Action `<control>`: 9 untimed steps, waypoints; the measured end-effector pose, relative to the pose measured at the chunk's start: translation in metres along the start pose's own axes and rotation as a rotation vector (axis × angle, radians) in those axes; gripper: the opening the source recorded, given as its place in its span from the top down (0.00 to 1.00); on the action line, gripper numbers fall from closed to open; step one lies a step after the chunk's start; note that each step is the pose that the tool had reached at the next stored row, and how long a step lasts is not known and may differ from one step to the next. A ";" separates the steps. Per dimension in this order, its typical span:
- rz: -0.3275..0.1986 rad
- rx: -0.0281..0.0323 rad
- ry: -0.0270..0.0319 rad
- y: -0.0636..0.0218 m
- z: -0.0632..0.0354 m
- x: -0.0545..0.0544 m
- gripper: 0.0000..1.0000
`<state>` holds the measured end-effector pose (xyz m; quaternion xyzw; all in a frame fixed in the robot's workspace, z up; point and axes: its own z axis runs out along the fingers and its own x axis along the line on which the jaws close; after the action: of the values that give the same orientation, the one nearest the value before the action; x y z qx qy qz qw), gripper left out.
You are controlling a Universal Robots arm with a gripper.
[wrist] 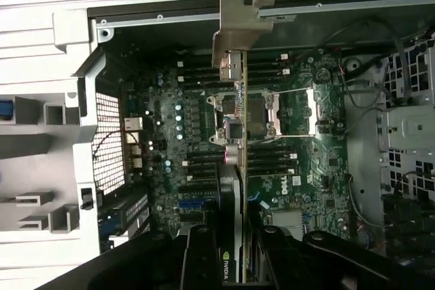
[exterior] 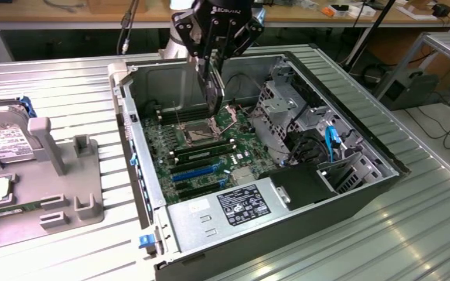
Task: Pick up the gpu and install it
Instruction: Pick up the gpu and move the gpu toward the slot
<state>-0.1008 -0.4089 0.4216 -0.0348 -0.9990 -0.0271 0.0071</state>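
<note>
The end effector (exterior: 211, 55) is clenched on the gpu (exterior: 213, 93), a thin dark card hanging edge-down just beneath it over the motherboard (exterior: 156, 146) inside the open computer case (exterior: 342, 216). The wrist view adds the card's silver bracket (wrist: 234, 28) at its far end and a green logo label between the fingers (wrist: 198, 256).

The gpu (wrist: 230, 202) is showing an NVIDIA logo on its edge. The motherboard (wrist: 299, 168) is carrying DELL lettering. The power supply label (exterior: 243, 202) is showing print too small to read.
</note>
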 end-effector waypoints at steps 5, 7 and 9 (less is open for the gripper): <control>-0.001 0.0000 0.0000 0.0007 -0.0001 -0.011 0.73; -0.001 0.0000 0.0000 0.0011 -0.0002 -0.015 0.73; -0.002 0.0001 0.0001 0.0015 -0.0003 -0.021 0.73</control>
<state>-0.0802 -0.4089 0.4216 -0.0340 -0.9990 -0.0271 0.0072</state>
